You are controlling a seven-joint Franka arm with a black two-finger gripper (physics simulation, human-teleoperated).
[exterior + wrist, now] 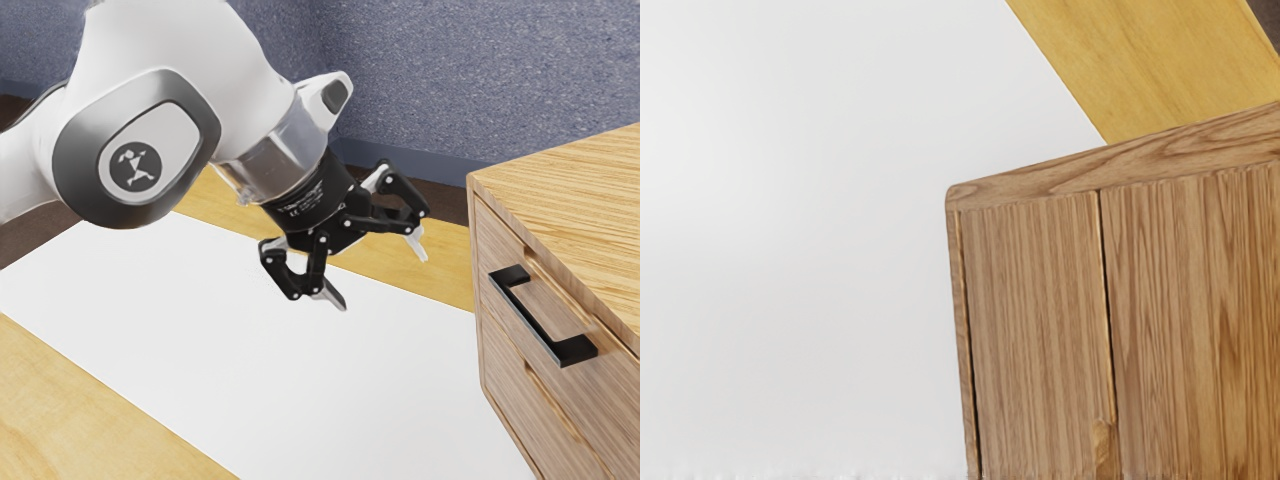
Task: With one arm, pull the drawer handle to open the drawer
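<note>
Arm (140, 130) is stretching in from exterior view's left, and I am hovering it above white mat (200, 340) on counter (60, 420). Claw (377, 272) is hanging mid-view, fingers spread apart, gripping nothing, tips pointing toward cabinet (570, 170). At exterior view's right, black drawer handle (540, 315) is sitting on upper drawer (505, 235) front, well apart from claw. Drawer front is lying level with front below it. Wrist view is showing cabinet corner (970, 195) ahead of hand, with mat beside it.
</note>
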